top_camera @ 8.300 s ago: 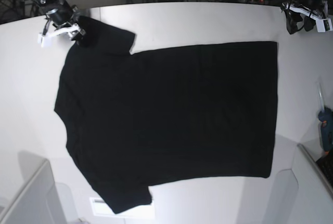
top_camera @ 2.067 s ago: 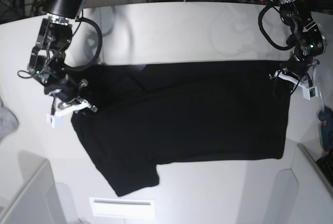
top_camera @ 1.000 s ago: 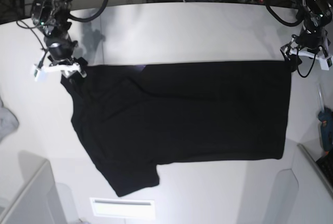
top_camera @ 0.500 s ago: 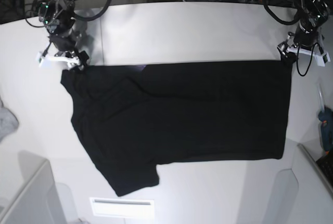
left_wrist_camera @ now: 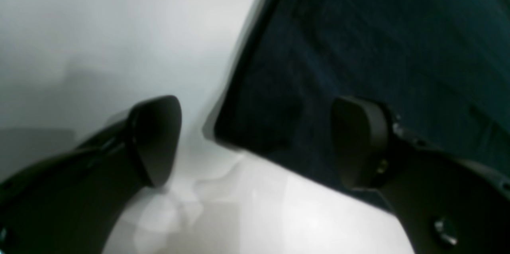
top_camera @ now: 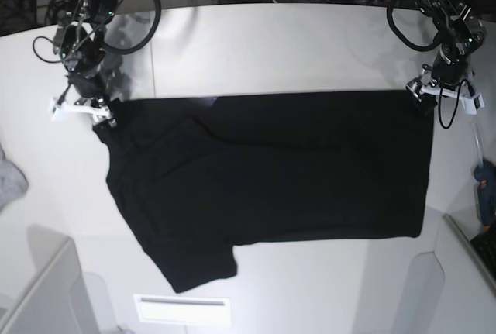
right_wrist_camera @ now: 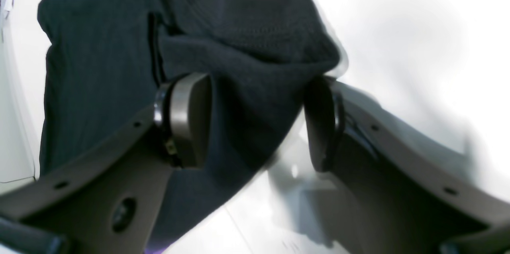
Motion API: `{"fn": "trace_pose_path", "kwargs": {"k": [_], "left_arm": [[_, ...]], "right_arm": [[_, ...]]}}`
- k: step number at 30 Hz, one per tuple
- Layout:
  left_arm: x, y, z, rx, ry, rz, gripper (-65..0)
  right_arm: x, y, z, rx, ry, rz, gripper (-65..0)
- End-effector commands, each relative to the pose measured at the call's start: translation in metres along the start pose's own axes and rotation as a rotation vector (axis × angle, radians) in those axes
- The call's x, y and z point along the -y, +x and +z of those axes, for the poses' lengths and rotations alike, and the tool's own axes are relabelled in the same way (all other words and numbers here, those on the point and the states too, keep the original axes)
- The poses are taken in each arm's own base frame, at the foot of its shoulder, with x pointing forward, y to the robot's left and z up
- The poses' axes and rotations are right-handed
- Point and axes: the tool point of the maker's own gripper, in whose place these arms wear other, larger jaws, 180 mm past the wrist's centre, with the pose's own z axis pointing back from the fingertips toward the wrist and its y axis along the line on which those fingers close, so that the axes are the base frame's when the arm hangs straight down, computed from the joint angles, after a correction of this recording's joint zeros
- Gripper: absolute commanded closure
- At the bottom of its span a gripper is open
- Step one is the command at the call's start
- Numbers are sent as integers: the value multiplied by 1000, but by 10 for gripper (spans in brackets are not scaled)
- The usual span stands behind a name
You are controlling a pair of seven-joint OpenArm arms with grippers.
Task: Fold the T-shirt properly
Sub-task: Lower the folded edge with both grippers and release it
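Note:
The black T-shirt (top_camera: 271, 171) lies flat on the white table (top_camera: 271, 39), plain side up, folded along its far edge, with one sleeve pointing to the front left. My right gripper (top_camera: 97, 109) is at the shirt's far left corner. In the right wrist view it (right_wrist_camera: 255, 122) is open, with a raised bunch of black cloth (right_wrist_camera: 259, 46) between its fingers. My left gripper (top_camera: 425, 95) is at the far right corner. In the left wrist view it (left_wrist_camera: 257, 142) is open wide, and the shirt's corner (left_wrist_camera: 247, 126) lies flat between its fingers.
A blue-handled tool (top_camera: 484, 187) lies at the table's right edge. A grey cloth (top_camera: 9, 179) shows at the left edge. White panels stand at the front left (top_camera: 46, 295) and front right (top_camera: 465, 272). A white strip (top_camera: 182, 309) lies near the front edge.
Both grippers have moved a little toward the table's front, staying at the shirt's far corners. The shirt has hardly moved.

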Motion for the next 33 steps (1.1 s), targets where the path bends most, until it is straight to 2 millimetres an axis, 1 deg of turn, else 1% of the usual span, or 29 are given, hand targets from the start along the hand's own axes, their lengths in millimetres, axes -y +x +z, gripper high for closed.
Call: {"fn": "trace_pose_path", "kwargs": {"k": [1, 3, 7, 8, 9, 10, 13, 15, 16, 18, 20, 21, 22, 24, 26, 28, 29, 31, 33], "left_arm": [[-1, -7, -2, -39, 3, 4, -569], [-1, -9, -5, -46, 1, 16, -569], [-1, -13, -6, -56, 1, 22, -564], [-1, -13, -6, -57, 1, 22, -543], [-1, -13, -6, -57, 1, 22, -495], [-1, -13, -7, -58, 0, 21, -433], [13, -19, -12, -84, -29, -16, -244], [16, -20, -13, -90, -36, -24, -142], [16, -20, -13, -90, -36, -24, -94], [16, -21, -13, -91, -37, -25, -8], [16, -21, -13, -92, -36, -27, 0], [16, -21, -13, -92, -36, -27, 0], [15, -19, -12, -91, -34, -32, 0], [10, -15, -10, -91, -24, -55, 0], [7, -14, -8, -91, -19, -62, 0], [-5, -14, -3, -101, 3, -83, 0], [-8, -14, -2, -105, 11, -90, 0], [-14, -15, 2, -110, 22, -107, 0], [-19, -14, 12, -109, 36, -139, 0]], "right_arm": [[13, -14, -1, -57, -46, -8, -351], [14, -16, -4, -65, -49, -13, -350], [15, -12, -6, -47, -53, -18, -350], [14, -11, -7, -37, -51, -16, -348], [14, -10, -7, -30, -50, -15, -348], [14, -9, -7, -26, -50, -15, -348], [13, -9, -7, -23, -48, -14, -348], [12, -7, -7, -19, -48, -15, -342], [13, -6, -7, -15, -50, -18, -318], [14, -5, -7, -14, -49, -23, -216], [14, -3, -6, 8, -41, -17, -84], [10, -1, -6, 16, -17, 1, -20], [7, -2, -6, 16, 6, 20, 0], [11, 2, -2, 28, 18, 28, 0], [19, 7, 1, 46, 2, 8, 0], [29, 4, 5, 41, -18, 7, 0], [30, 4, 7, 40, -20, 14, 0], [33, 5, 15, 48, -25, 31, 0], [35, 5, 25, 58, -26, 50, 0]]}}
